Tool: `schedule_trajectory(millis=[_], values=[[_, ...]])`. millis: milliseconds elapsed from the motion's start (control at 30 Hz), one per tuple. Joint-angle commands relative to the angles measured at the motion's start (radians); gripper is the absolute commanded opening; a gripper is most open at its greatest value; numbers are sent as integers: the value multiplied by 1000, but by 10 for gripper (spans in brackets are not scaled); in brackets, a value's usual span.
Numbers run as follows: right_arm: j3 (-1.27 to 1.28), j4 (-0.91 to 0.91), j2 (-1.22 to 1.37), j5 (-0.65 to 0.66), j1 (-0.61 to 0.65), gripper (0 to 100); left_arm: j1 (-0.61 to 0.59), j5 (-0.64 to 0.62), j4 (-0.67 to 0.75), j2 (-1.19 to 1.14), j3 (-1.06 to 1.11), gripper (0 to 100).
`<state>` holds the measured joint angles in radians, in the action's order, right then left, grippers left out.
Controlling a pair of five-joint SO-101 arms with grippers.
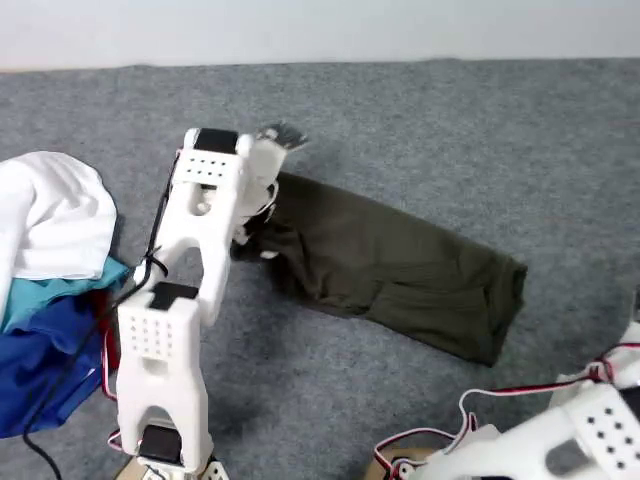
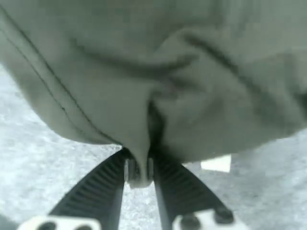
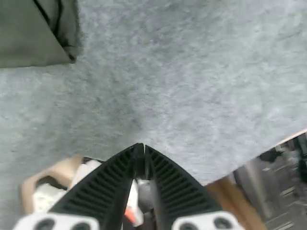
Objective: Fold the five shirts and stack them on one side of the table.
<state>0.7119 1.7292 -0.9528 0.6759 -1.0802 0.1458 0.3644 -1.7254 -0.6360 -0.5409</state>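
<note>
1. Left gripper [image 2: 139,170]: fingers clamped on a pinched fold of the olive shirt [image 1: 390,265].
2. The olive shirt lies partly folded on the grey mat [image 1: 450,130], stretching from the left gripper toward the right arm's side.
3. Right gripper [image 3: 139,149]: fingers pressed together, nothing between, over bare mat; a shirt corner lies ahead, well apart.
4. Outboard of the left gripper, a heap: white shirt [image 1: 55,215], teal shirt [image 1: 60,292], blue shirt [image 1: 40,360].
5. The left arm [image 1: 185,290] stands between the heap and the olive shirt.

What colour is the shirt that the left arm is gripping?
Plain dark olive green. The shirt shows best in the high view.
</note>
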Motion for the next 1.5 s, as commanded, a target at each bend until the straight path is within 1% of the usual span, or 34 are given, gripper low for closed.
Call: schedule_trajectory(millis=[0, 167, 233, 533, 633, 700, 833, 933, 1033, 1233, 1467], values=[[-12, 1, -73, 103, -81, 9, 94, 2, -28, 141, -5, 2], [-9, -1, -116, 239, -202, 9, 232, 2, -28, 199, -8, 2], [0, -27, -117, 285, -251, 9, 287, 3, -28, 212, -10, 2], [169, -283, -117, 491, -530, 9, 516, 9, -21, 216, -18, 2], [241, -364, -120, 577, -622, 9, 571, 9, -17, 204, -79, 2], [282, -410, -125, 618, -631, 9, 601, 9, -11, 183, -142, 2], [290, -430, -127, 621, -628, 9, 654, 9, -12, 104, -283, 2], [295, -478, -127, 621, -627, 9, 697, 9, -25, 40, -381, 2], [295, -498, -127, 621, -628, 9, 746, 9, -26, -8, -447, 2], [296, -499, -127, 621, -627, 9, 845, 9, -26, -63, -484, 2], [296, -499, -127, 621, -627, 9, 919, 9, -23, -80, -478, 2]])
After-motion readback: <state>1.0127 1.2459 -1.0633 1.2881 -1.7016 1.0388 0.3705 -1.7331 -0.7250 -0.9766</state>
